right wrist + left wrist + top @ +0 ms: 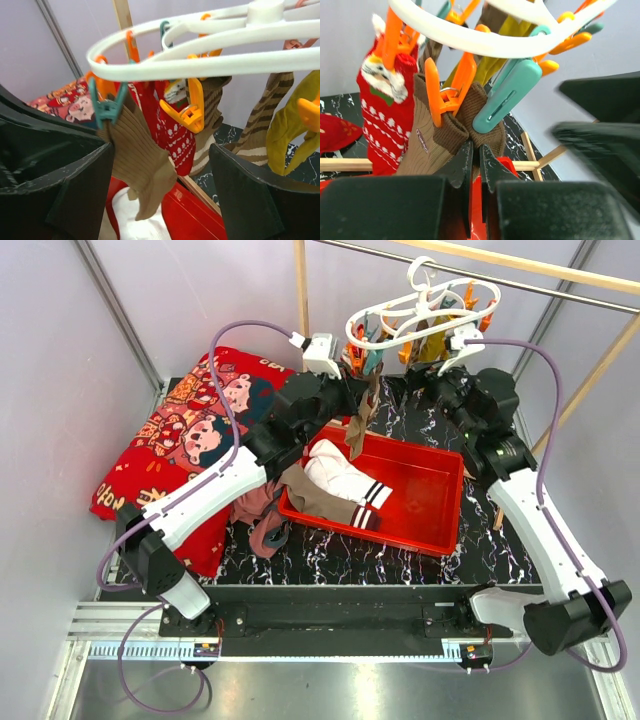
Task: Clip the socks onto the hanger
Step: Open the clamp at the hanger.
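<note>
My left claw pinches the brown sock just under the orange peg, at the left end of the hanger; my right claw gapes wide. If the peg caught little cuff, letting go drops it.

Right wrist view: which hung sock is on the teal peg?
The plain ribbed brown sock, nearest the camera, under the teal peg; the red patterned sock and the brown-striped sock hang farther back.
</note>
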You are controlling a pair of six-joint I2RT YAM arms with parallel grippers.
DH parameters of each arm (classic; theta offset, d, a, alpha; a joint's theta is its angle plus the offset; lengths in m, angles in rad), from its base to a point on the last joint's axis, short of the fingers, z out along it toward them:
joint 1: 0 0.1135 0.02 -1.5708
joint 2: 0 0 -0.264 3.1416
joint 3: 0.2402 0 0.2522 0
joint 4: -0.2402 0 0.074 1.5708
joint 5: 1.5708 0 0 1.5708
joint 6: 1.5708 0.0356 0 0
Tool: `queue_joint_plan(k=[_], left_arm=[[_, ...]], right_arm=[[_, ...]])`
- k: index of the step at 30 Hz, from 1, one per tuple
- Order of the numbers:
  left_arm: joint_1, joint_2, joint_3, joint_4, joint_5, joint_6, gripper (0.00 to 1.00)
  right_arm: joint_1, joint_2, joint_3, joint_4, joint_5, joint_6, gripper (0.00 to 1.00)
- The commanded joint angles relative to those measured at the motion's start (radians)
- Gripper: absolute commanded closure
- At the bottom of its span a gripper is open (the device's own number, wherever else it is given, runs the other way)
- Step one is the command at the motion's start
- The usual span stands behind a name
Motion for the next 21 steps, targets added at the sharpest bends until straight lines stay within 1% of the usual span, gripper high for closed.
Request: queue_joint_plan(k=[1,3,5,9,12,15,21], left_arm=[[0.01,-0.058,-0.008,0.03,-0.017,0.026,1.0],[0.016,-0.061,-0.009,0.024,-0.016,0.03,1.0],[0.019,-0.064,-0.011,0.018,-0.01,0.029,1.0],[0.025,-0.063,-0.011,0.01,0.0,0.029,1.0],[0.028,-0.061,-0.008,0.004,0.009,0.029,1.0],[0.03,-0.06,-0.003,0.0,0.013,0.032,1.0],[0.03,-0.054,0.002,-0.013,0.019,0.035,1.0]], right_arm=[[-0.015,0.042,0.037,0.021,-0.053,-0.11,0.16],[-0.023,0.058,0.051,0.031,-0.063,-0.126,0.16],[-0.05,0.079,0.059,0.044,-0.106,-0.124,0.17],[-0.09,0.115,0.08,0.092,-0.245,-0.113,0.18],[-0.099,0.133,0.091,0.112,-0.308,-0.116,0.18],[-0.104,0.148,0.1,0.129,-0.342,-0.121,0.2],[-0.113,0.179,0.129,0.159,-0.342,-0.138,0.23]])
